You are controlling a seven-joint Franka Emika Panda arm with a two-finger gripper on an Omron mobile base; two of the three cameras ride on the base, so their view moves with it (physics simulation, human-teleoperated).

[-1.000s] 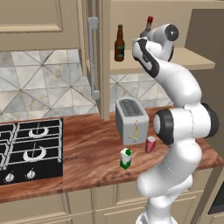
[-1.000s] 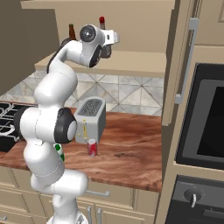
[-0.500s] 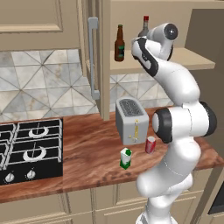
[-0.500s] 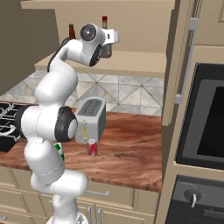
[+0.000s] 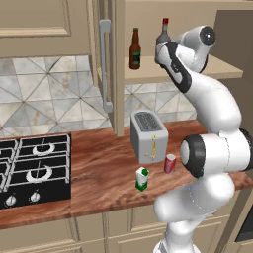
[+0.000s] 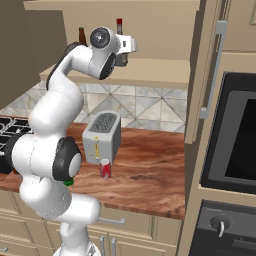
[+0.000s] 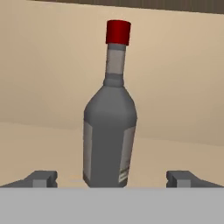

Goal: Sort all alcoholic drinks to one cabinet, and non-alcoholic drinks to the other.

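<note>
Grey bottle [image 7: 109,127] upright on cabinet shelf [image 5: 148,74], gripper [image 7: 111,178] spread wide, clear of it, beer bottle [image 5: 135,49] beside, can [image 5: 169,163] and carton [image 5: 142,178] on bench [image 5: 99,163]

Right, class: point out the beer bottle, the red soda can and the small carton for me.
beer bottle [image 5: 135,51], left base view, on its green label.
red soda can [image 6: 105,169], right base view, on its red side.
carton [image 5: 142,179], left base view, on its front below the peaked top.
</note>
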